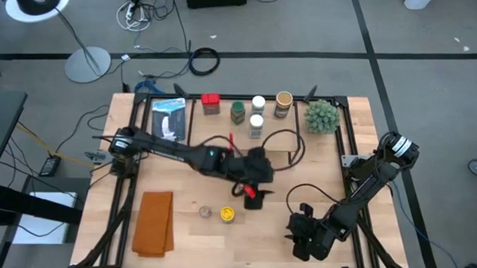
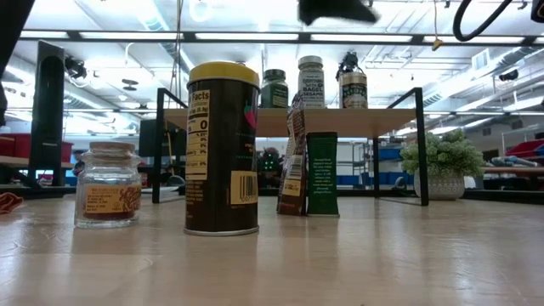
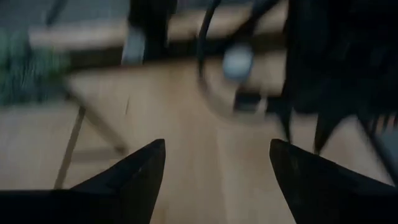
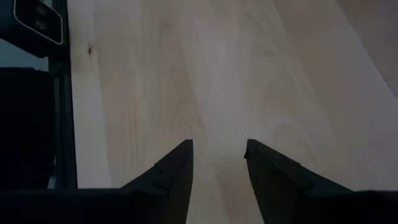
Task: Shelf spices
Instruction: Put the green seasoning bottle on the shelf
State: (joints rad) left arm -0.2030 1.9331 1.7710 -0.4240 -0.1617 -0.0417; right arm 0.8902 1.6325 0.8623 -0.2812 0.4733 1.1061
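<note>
Left gripper fingers wide apart above blurred wooden table.

— How's your light?
— Bright. Low down, you're looking into ceiling strips behind the shelf, so the yellow-lidded tin is backlit.
— Any blur?
— Your left wrist view is smeared throughout; the right one looks sharp on evenly lit table.

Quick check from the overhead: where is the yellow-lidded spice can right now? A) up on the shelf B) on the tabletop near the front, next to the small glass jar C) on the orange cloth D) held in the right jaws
B: the yellow-lidded can stands on the bare tabletop beside the small glass jar, apart from the shelf and the orange cloth.
</note>
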